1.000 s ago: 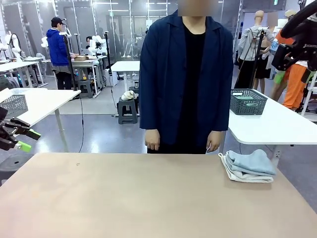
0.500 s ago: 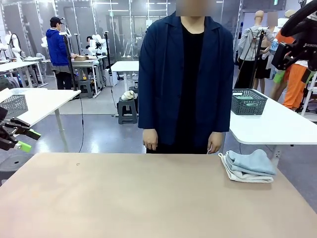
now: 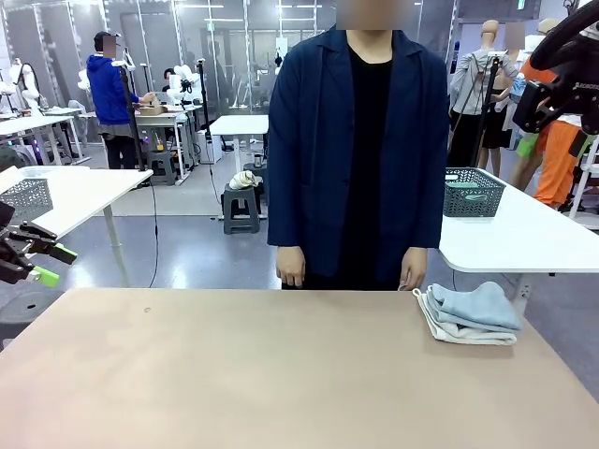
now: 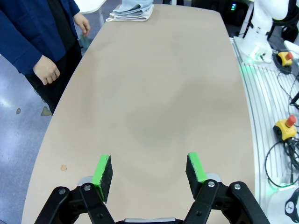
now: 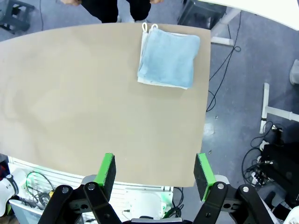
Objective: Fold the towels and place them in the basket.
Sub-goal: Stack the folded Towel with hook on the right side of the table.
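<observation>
Both towels lie stacked at the surface's (image 3: 281, 374) far right corner: pale blue towel (image 3: 477, 304) on top of the cream-white towel (image 3: 447, 329) (loops toward the person (image 3: 360, 150)). Left hand (image 4: 149, 169) wide open, empty, above bare surface. Right hand (image 5: 155, 170) likewise open, empty, high overhead. Dark mesh basket (image 3: 474, 192) on the neighbouring white table (image 3: 524, 234).

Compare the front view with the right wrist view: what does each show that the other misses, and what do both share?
Front only: the person's torso at the far edge, a dark mesh basket on the white side table, and the left gripper at picture left. Right wrist only: the floor cables beside the table. Both: the person's hands, the open, empty right gripper, the tan table and the stacked towels, blue on white.
</observation>
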You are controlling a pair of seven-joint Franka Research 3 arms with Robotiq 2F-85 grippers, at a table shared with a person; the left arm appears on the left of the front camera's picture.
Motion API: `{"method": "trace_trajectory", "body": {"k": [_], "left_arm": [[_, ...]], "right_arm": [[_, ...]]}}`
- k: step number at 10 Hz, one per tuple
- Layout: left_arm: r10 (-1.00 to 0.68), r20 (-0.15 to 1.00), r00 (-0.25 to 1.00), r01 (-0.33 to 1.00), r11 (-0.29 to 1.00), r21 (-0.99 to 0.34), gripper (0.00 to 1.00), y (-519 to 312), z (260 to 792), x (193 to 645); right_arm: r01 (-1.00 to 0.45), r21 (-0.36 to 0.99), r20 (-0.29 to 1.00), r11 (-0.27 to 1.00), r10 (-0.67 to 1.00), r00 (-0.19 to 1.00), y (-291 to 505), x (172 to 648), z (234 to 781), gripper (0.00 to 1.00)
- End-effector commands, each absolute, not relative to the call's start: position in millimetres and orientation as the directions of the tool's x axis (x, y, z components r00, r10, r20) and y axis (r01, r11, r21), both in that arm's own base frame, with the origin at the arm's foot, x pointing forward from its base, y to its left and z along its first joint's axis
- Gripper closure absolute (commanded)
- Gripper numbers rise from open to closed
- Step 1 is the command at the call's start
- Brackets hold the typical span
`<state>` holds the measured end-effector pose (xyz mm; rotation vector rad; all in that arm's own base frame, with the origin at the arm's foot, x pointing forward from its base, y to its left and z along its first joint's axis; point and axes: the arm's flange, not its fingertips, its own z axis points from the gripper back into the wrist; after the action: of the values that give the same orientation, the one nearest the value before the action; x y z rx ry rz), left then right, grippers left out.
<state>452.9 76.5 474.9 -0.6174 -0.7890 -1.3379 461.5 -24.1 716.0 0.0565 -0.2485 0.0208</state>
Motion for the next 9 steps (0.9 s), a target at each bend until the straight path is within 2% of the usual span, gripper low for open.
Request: {"method": "trace_trajectory", "body": {"k": [1,9], "left_arm": [[-0.597,0.801,0.04,0.989,0.138,0.053,0.19,76.9,475.6,451.0],[-0.597,0.801,0.04,0.989,0.138,0.053,0.19,76.9,475.6,451.0]], "right_arm": [[-0.036,0.049,0.255,0.998,0.022,0.967,-24.5,462.4,716.7,0.16],[-0.036,0.049,0.255,0.998,0.022,0.967,-24.5,462.4,716.7,0.16]]}}
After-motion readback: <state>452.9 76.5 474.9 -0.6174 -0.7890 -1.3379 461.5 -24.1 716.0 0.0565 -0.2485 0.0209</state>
